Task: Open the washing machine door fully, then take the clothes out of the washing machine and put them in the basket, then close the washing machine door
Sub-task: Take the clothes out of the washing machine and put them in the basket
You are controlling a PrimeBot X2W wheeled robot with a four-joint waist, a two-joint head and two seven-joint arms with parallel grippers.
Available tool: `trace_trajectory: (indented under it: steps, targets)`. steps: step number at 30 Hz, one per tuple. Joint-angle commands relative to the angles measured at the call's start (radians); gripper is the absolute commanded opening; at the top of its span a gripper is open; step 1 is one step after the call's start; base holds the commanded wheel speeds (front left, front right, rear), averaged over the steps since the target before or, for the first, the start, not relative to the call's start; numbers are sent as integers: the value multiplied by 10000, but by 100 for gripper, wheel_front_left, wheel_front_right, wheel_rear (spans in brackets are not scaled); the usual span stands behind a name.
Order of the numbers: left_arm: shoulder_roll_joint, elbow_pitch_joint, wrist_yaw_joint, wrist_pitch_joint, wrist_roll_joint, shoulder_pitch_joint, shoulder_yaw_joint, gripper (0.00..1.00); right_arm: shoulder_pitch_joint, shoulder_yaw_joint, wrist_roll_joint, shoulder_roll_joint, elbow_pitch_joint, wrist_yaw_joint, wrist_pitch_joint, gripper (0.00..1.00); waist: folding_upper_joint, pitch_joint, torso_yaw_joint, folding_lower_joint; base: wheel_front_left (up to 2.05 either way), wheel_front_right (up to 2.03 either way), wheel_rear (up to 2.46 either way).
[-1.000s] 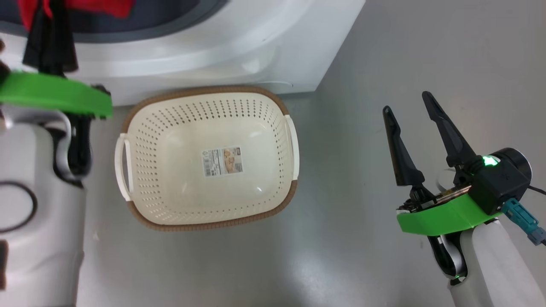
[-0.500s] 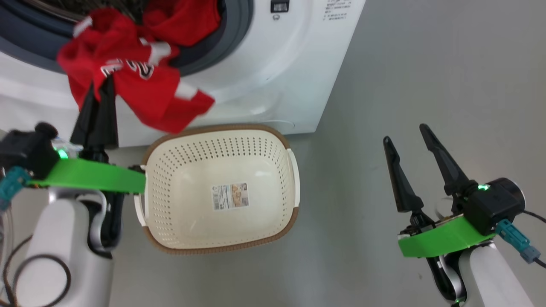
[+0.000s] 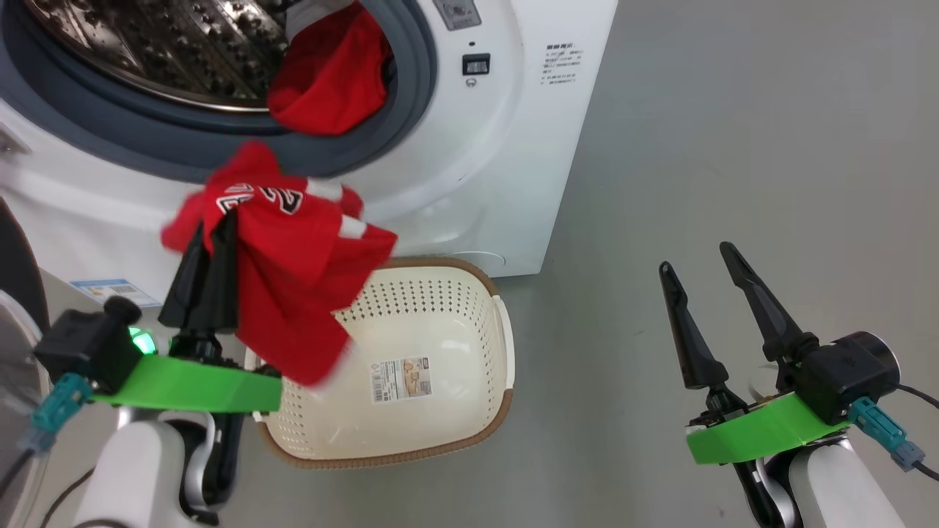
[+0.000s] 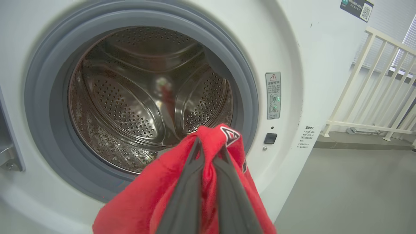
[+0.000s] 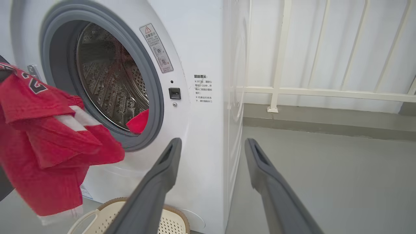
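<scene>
The washing machine (image 3: 506,147) stands with its steel drum (image 3: 147,51) exposed. The washing machine door's black rim (image 3: 18,271) shows at the far left edge. My left gripper (image 3: 213,227) is shut on a red jersey (image 3: 293,293) with white trim, which hangs over the left part of the cream basket (image 3: 440,323) on the floor. In the left wrist view the closed fingers (image 4: 185,195) pinch the red cloth (image 4: 143,204) before the drum (image 4: 130,97). More red clothes (image 3: 330,73) lie at the drum's lip. My right gripper (image 3: 695,258) is open and empty, to the right of the basket.
Grey floor (image 3: 733,110) spreads to the right of the machine. A white railing (image 5: 308,91) runs behind it. A blue label sticker (image 3: 114,291) sits low on the machine front. A door latch slot (image 3: 475,64) is beside the grey seal.
The head camera has tipped upward, bringing the drum into view. My left gripper has drawn the red jersey out of the drum opening and over the basket. The right gripper stays open.
</scene>
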State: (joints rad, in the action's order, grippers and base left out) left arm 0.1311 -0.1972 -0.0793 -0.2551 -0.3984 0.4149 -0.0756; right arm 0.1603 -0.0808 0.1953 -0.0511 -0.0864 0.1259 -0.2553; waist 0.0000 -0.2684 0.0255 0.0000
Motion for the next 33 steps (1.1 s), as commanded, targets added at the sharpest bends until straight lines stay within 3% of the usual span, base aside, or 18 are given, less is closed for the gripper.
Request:
trace_trajectory:
  steps: [1,16,33]
  targets:
    - [207,472,106,38,76,-119,250,0,-87,-182,172,9,237,48,-65,100,0,91,9,0,0,0,0]
    - [-196,1418,655,741,-121,-1049,-131,0,-136,-167,140,9,397,48,-65,100,0,-33,11,0,0,0,0]
    - [-326,-1788,563,1306,-178,564,-682,0,344,-283,104,9,516,48,-65,100,0,-1343,176,0,0,0,0]
